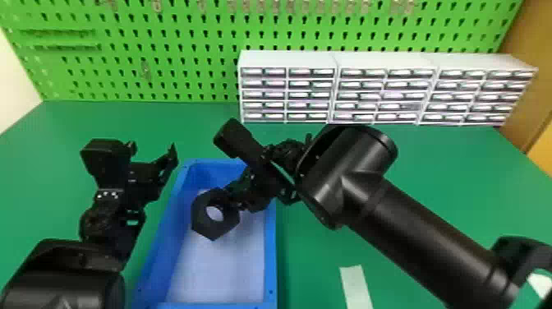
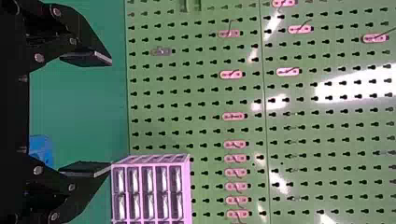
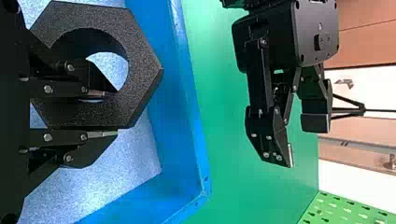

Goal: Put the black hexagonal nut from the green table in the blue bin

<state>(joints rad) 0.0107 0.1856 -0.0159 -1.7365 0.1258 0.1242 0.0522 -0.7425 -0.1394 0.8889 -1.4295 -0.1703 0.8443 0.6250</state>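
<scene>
In the head view the black hexagonal nut [image 1: 202, 225] hangs over the blue bin [image 1: 270, 250], tilted, its hole facing the camera. My right gripper [image 1: 235, 199] is shut on the nut's upper right side. The right wrist view shows one finger of the right gripper [image 3: 115, 114] through the hole of the nut [image 3: 144, 70] and the other against its outer side. My left gripper [image 1: 152, 153] stands open and unloaded left of the bin; in the left wrist view the left gripper [image 2: 110, 114] has its fingers wide apart.
White drawer cabinets [image 1: 287, 59] stand at the back of the green table [image 1: 410, 164], before a green pegboard [image 1: 185, 49]. A pale strip [image 1: 356, 287] lies on the table right of the bin. The left arm is close to the bin's left wall.
</scene>
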